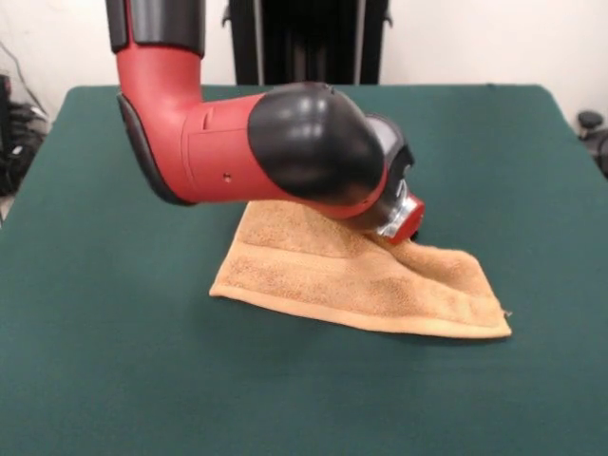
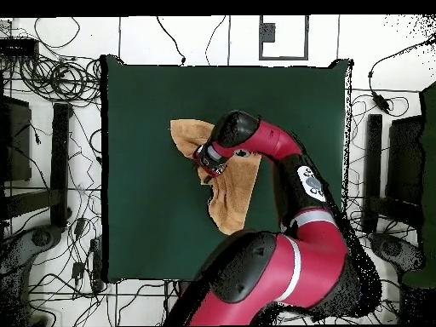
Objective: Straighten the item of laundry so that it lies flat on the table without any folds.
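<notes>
The towel (image 1: 361,280) lies rumpled near the middle of the green bench (image 1: 142,380), one part doubled over in a raised fold. The gripper (image 1: 404,220) presses down at that fold; I cannot tell whether it is spread or pinched. To do this well, I would drag the doubled layer outward, low and slow, without bunching the cloth.

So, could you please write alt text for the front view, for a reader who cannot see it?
A red and black robot arm reaches down from the top, its gripper low on a tan-orange towel that lies rumpled, with folds, on a dark green table. The gripper's fingers are hidden.
</notes>
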`<state>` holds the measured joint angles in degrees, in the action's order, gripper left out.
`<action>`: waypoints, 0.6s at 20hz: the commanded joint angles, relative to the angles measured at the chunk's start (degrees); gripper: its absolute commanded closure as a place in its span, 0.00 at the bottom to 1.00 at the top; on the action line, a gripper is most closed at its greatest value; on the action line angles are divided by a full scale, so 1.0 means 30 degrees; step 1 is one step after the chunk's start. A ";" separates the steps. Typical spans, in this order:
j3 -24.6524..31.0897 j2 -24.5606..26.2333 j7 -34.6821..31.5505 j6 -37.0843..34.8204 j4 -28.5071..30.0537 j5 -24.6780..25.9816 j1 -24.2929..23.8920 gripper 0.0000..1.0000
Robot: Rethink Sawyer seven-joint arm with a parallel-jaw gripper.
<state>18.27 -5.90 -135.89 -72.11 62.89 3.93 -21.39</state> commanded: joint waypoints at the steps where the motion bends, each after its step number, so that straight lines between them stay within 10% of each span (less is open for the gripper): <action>1: -0.0351 0.1870 0.1927 -0.0325 -0.2023 0.1376 -0.0137 0.00; 12: 0.0111 0.5641 0.7550 -0.3895 -1.1380 0.5868 0.0055 0.00</action>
<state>19.06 -0.39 -135.28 -84.99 51.01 6.66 -20.08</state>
